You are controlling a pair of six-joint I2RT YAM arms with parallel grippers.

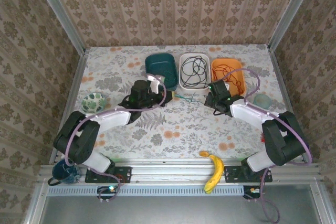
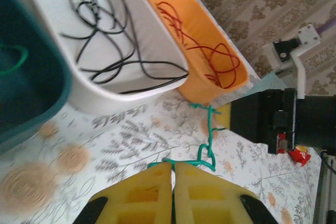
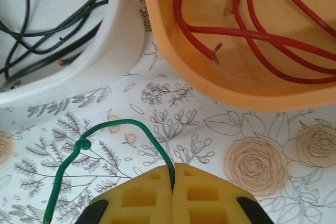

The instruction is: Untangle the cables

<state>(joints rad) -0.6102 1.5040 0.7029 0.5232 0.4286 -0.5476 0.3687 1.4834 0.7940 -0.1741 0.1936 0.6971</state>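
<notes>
A thin green cable (image 1: 188, 97) stretches over the table between both grippers. My left gripper (image 2: 173, 165) is shut on one end of it; from there the green cable (image 2: 209, 140) runs knotted toward the right arm. My right gripper (image 3: 173, 167) is shut on the other end, and the green cable (image 3: 113, 129) arcs left from its yellow fingers. A black cable (image 1: 193, 70) lies loosely coiled in the white tray (image 1: 195, 85). A red cable (image 1: 227, 72) lies in the orange bin (image 1: 240, 80). In the left wrist view a short green piece (image 2: 16, 61) shows inside the teal bin (image 2: 31, 108).
The teal bin (image 1: 160, 66), white tray and orange bin stand in a row at the back. A patterned bowl (image 1: 93, 102) sits at the left, a pale lid (image 1: 262, 99) at the right. A banana (image 1: 212, 169) lies on the front rail, a blue mug (image 1: 64, 170) at the front left corner.
</notes>
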